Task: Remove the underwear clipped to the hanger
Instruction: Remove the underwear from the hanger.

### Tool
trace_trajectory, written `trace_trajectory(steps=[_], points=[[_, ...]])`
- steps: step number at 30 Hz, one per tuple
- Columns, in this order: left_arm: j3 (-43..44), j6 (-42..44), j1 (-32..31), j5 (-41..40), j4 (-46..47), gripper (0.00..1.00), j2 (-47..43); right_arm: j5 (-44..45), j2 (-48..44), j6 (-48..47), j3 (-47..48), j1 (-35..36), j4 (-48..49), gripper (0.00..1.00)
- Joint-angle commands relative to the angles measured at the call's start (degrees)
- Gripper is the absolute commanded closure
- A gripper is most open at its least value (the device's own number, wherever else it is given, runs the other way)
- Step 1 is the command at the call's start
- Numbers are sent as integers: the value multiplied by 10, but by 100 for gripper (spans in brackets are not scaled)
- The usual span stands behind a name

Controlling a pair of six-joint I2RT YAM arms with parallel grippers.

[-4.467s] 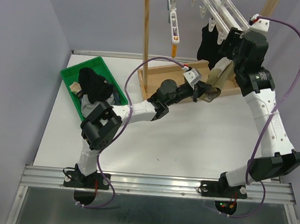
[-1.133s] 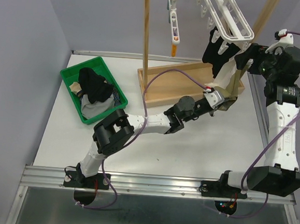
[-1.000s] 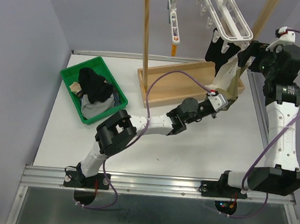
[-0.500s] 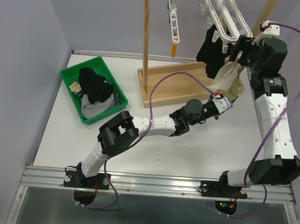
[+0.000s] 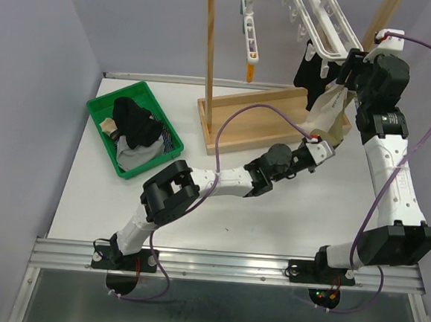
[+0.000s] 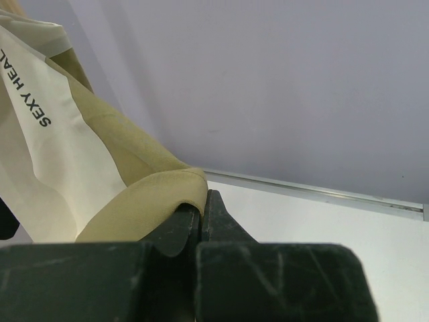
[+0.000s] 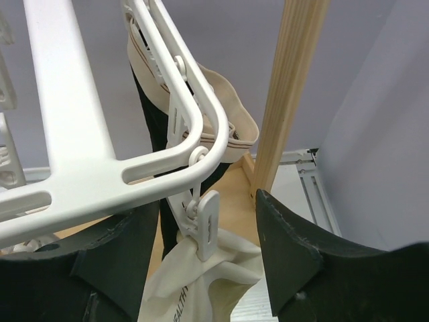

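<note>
left tool [image 6: 201,218] still clamps tan underwear [image 6: 124,168]

The setting is a robotics lab test cell, not a home. Plain lavender wall panels [image 5: 28,79] box in a white table [image 5: 218,221] on the left, far and right sides. An aluminium rail [image 5: 222,264] runs along the near edge, with the arm bases [image 5: 122,260] bolted to it and purple cables [image 5: 251,106] looping free. The household props look staged: a wooden stand [image 5: 208,63] carrying a white clip hanger [image 5: 327,24] at the far side, and a green bin [image 5: 116,93] at the far left.
</note>
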Motion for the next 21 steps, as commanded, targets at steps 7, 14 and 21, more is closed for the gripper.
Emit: trace_trajectory(steps=[7,14,21], points=[[34,7,-8,-2,29,100,-11,42,-7,-23,-23,5,92,44],[30,9,-10,-4,31,100,-16,39,-4,-20,-32,6,96,60],[24,12,-10,-9,33,100,-19,32,-11,-19,-32,6,96,79]])
